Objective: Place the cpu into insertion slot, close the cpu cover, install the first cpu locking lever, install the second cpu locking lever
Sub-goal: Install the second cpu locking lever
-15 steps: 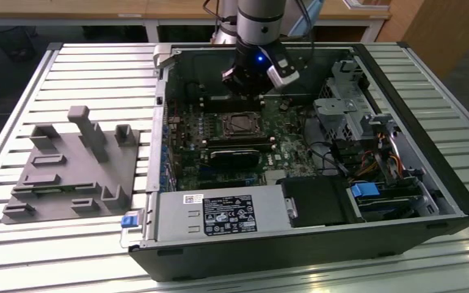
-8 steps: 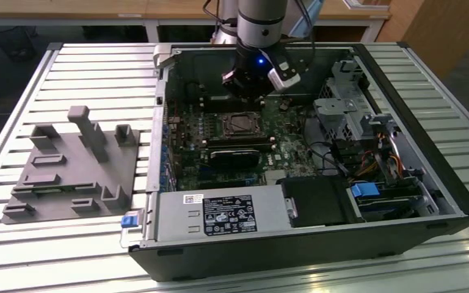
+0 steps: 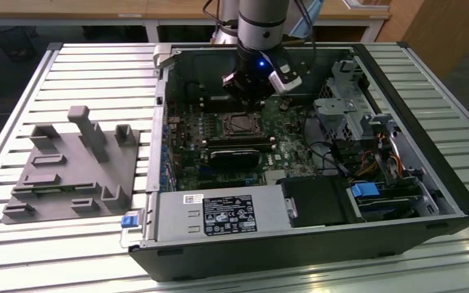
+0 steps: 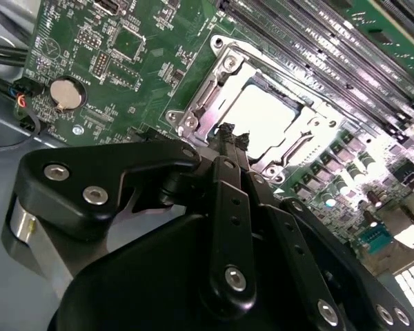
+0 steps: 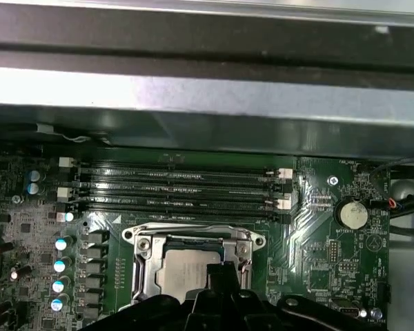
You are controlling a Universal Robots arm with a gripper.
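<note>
The pale silvery cpu (image 4: pixel 265 114) lies in the insertion slot (image 3: pixel 239 125) on the green board inside the open computer case. The cpu cover (image 4: pixel 214 86), a metal frame with a square window, lies flat around the chip. The cpu (image 5: pixel 183 272) and cover (image 5: pixel 143 252) also appear in the first wrist view. My gripper (image 4: pixel 233 135) hangs just above the socket's edge, its black fingers (image 4: pixel 224 186) pressed together with nothing between them. In the exterior view my gripper (image 3: pixel 247 102) stands just behind the socket. I cannot make out how the locking levers stand.
Long black memory slots (image 5: pixel 179 189) run beside the socket. A black finned cooler (image 3: pixel 234 157) sits in front of it. Drive cages and cables (image 3: pixel 356 140) fill the case at the exterior view's right. A grey fixture block (image 3: pixel 71 168) rests on the slatted table to the left.
</note>
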